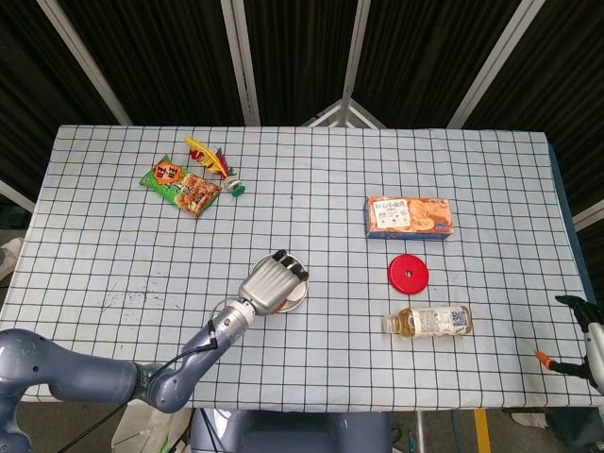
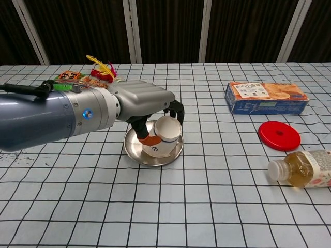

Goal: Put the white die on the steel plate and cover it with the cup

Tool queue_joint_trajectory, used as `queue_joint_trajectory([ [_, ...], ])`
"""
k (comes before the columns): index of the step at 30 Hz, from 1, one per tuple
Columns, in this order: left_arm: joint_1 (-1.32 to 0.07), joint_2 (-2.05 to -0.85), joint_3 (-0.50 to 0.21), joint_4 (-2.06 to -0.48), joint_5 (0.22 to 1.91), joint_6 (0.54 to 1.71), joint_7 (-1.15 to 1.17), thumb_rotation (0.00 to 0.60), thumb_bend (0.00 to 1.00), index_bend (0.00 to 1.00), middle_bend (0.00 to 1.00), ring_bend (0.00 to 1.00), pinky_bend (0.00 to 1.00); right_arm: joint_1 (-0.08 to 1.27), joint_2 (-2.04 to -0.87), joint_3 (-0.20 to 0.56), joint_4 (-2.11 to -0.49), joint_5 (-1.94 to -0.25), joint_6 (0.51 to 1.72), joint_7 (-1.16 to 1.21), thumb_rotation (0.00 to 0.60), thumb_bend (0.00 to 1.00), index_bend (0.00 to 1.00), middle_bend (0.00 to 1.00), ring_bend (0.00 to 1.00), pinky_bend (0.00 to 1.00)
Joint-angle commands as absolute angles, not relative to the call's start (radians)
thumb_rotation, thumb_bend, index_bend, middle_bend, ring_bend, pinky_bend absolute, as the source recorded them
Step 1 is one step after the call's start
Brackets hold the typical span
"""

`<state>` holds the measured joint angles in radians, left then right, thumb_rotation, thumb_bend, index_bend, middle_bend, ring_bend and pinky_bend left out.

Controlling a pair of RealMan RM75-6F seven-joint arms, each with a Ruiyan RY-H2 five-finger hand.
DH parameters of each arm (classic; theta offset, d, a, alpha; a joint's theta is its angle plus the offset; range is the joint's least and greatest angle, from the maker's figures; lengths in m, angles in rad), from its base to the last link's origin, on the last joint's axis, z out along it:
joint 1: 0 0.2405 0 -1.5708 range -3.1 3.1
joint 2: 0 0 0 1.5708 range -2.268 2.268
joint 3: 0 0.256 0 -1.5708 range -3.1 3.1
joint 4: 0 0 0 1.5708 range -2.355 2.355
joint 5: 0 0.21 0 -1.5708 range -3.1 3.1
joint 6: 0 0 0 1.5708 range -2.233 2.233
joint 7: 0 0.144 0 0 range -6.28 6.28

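the left hand (image 2: 142, 106) reaches over the steel plate (image 2: 135, 153) near the middle of the table (image 2: 207, 206), its fingers (image 2: 176, 108) wrapped around a white paper cup (image 2: 164, 135). in the chest view the cup is upside down and tilted above the plate, its closed base turned toward the camera and its lower edge close to or touching the plate's surface; which, cannot be told. from the head view the hand (image 1: 274, 283) hides most of the plate (image 1: 298, 298) and the cup. the white die cannot be made out in either view; the hand and cup cover the spot where it might lie.

to the right lie a red disc (image 2: 279, 135), a bottle of amber drink (image 2: 302, 169) on its side, and a blue and orange biscuit box (image 2: 265, 96). at the far left sit a snack packet (image 1: 181, 185) and a feathered shuttlecock (image 1: 215, 161). the right hand (image 1: 587, 332) shows only at the edge of the head view, off the table, and how its fingers lie cannot be told.
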<state>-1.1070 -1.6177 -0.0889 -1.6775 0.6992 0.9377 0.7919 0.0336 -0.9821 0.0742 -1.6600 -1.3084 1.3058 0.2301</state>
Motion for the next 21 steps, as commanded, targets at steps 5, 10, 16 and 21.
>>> queue_joint_trajectory([
  [5, -1.109, -1.556, -0.087, -1.720, 0.642, 0.922, 0.778, 0.600, 0.52, 0.37, 0.29, 0.21, 0.16, 0.040, -0.983, 0.079, -1.666, -1.302, 1.299, 0.224, 0.600, 0.10, 0.21, 0.19, 0.15, 0.01],
  [10, -1.095, -1.556, -0.065, -1.692, 0.698, 0.960, 0.779, 0.600, 0.52, 0.37, 0.28, 0.21, 0.16, 0.033, -0.985, 0.072, -1.662, -1.309, 1.306, 0.222, 0.600, 0.10, 0.21, 0.19, 0.15, 0.01],
  [16, -1.075, -1.578, -0.048, -1.630, 0.773, 0.975, 0.751, 0.600, 0.52, 0.37, 0.28, 0.21, 0.16, 0.046, -0.984, 0.079, -1.671, -1.298, 1.289, 0.212, 0.600, 0.10, 0.21, 0.19, 0.15, 0.01],
  [21, -1.054, -1.613, -0.046, -1.580, 0.862, 1.021, 0.719, 0.600, 0.52, 0.37, 0.28, 0.21, 0.17, 0.042, -0.987, 0.075, -1.668, -1.298, 1.291, 0.211, 0.600, 0.10, 0.21, 0.19, 0.15, 0.01],
])
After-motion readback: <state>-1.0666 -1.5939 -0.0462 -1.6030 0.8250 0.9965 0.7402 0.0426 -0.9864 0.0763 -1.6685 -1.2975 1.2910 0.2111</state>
